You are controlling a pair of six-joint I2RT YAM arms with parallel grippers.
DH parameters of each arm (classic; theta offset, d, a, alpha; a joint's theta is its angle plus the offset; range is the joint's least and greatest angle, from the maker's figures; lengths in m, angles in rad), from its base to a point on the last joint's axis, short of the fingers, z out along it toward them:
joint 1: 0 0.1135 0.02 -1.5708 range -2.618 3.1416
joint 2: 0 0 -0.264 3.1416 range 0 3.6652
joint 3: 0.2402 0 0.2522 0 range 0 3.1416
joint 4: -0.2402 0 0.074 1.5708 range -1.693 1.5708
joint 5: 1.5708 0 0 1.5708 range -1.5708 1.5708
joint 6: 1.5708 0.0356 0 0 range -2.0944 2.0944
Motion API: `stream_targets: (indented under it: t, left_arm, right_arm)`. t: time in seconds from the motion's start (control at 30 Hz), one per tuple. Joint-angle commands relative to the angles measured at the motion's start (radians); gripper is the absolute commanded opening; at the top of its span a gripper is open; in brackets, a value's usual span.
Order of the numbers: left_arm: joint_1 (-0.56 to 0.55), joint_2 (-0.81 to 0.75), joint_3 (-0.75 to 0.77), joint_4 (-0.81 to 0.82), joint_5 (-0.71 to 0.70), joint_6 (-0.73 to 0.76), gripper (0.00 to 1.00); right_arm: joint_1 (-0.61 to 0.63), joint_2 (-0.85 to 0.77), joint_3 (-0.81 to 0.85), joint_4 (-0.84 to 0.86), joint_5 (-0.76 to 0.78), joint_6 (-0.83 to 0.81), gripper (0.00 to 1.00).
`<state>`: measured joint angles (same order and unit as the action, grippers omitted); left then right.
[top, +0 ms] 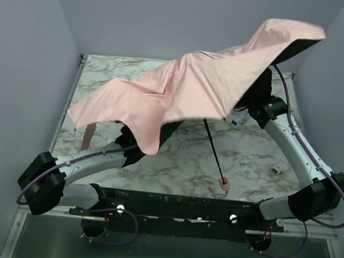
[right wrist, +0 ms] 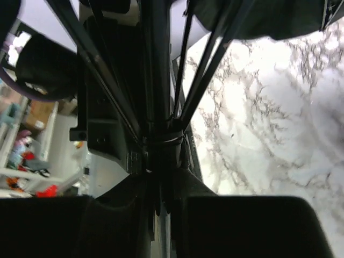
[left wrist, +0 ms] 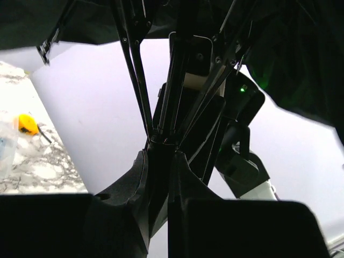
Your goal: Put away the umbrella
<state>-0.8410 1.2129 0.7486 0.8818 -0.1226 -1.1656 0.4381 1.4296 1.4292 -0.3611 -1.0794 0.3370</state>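
Observation:
The umbrella (top: pixel 201 83) hangs half open over the table, its pale pink canopy draped across both arms and hiding both grippers in the top view. Its thin dark shaft (top: pixel 213 148) slopes down to the small pink handle (top: pixel 224 184) near the front edge, and a strap (top: pixel 89 134) dangles at the left. In the left wrist view my left gripper (left wrist: pixel 161 153) is shut on the umbrella where its dark ribs (left wrist: pixel 134 70) meet the shaft. In the right wrist view my right gripper (right wrist: pixel 164 172) is likewise shut on the umbrella, around the shaft at the ring (right wrist: pixel 161 141) that gathers the ribs.
The marble table (top: pixel 255 155) is walled in by grey panels on three sides. A small dark item (top: pixel 276 171) lies at the right. A yellow object (left wrist: pixel 26 123) and a clear packet (left wrist: pixel 4 145) sit on the table's right side. The other arm (left wrist: pixel 242 161) is close behind the ribs.

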Motion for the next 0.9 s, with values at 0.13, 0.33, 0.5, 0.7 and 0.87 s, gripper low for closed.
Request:
stream_targets:
  t: [0.13,0.33,0.5,0.7,0.87]
  left_arm:
    - [-0.067,-0.012,-0.016,0.005,-0.072,-0.017,0.0]
    - [0.01,-0.068,0.068,-0.081,-0.219,0.075,0.0]
    - [0.072,-0.036,0.16,-0.086,-0.25,0.107,0.0]
    - [0.103,0.028,0.267,-0.069,-0.245,0.116,0.0]
    - [0.106,0.055,0.307,-0.064,-0.23,0.127,0.0]
  right_arm:
    - [-0.037,-0.03,-0.019,0.08,0.077,-0.062,0.33]
    - [-0.036,-0.127,-0.135,0.054,0.079,-0.123,0.7]
    - [-0.036,-0.181,-0.225,0.101,0.02,-0.096,0.77]
    - [-0.036,-0.197,-0.327,0.193,-0.002,-0.043,0.76]
    - [-0.036,-0.187,-0.304,0.187,0.018,-0.044,0.23]
